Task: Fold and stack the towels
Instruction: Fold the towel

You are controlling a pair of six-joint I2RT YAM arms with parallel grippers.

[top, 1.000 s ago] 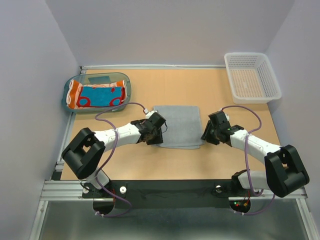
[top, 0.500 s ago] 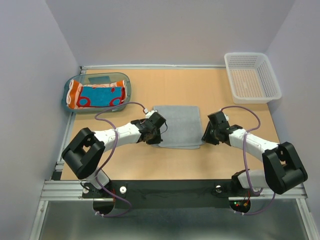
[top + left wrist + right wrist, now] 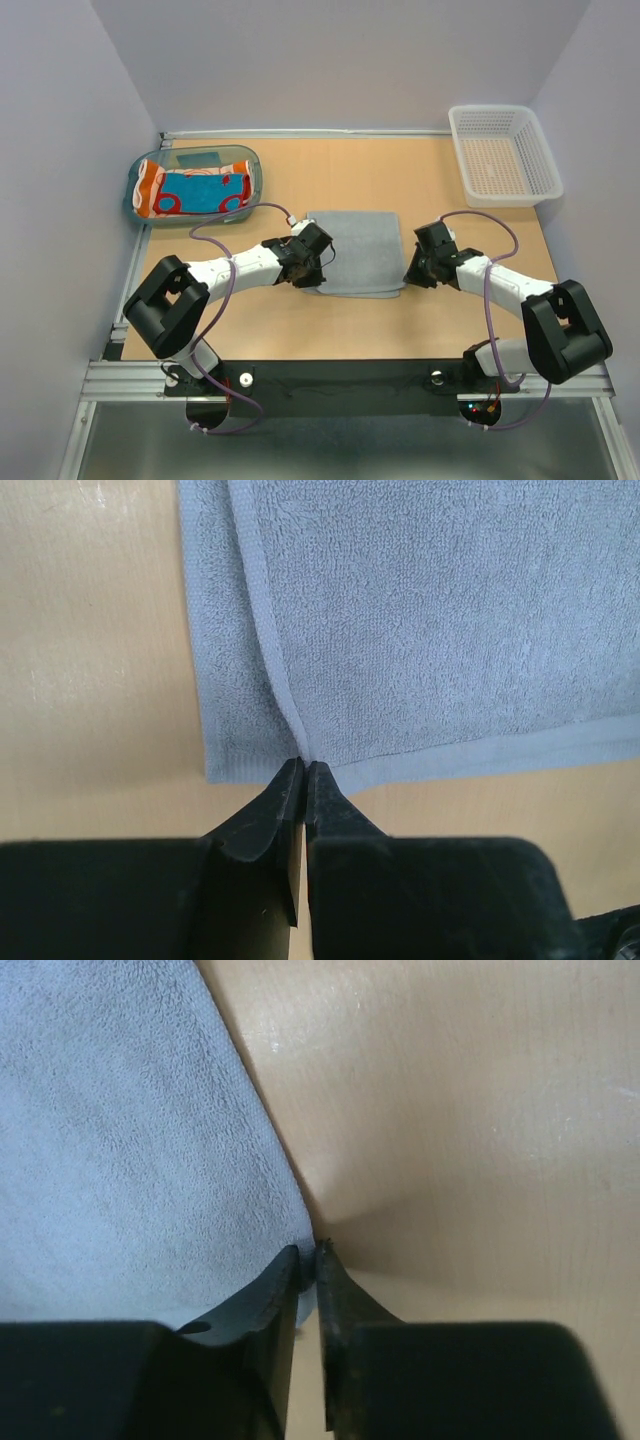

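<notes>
A light grey towel lies flat on the table's middle, one layer over another along its left edge. My left gripper sits at its near-left corner, and its jaws are shut on the top layer's hem. At the near-right corner, my right gripper has its fingers closing on a pinch of the grey cloth, which shows between the tips. More towels, orange, red and teal-blue, lie in the teal tray at the back left.
The translucent teal tray stands at the back left by the wall. A white mesh basket stands at the back right with nothing in it. Bare wood table lies between the grey towel and the arm bases.
The left gripper has closed on the grey towel's near-left corner, and the right is closing on the near-right one. The right gripper has edged slightly down toward the towel.
</notes>
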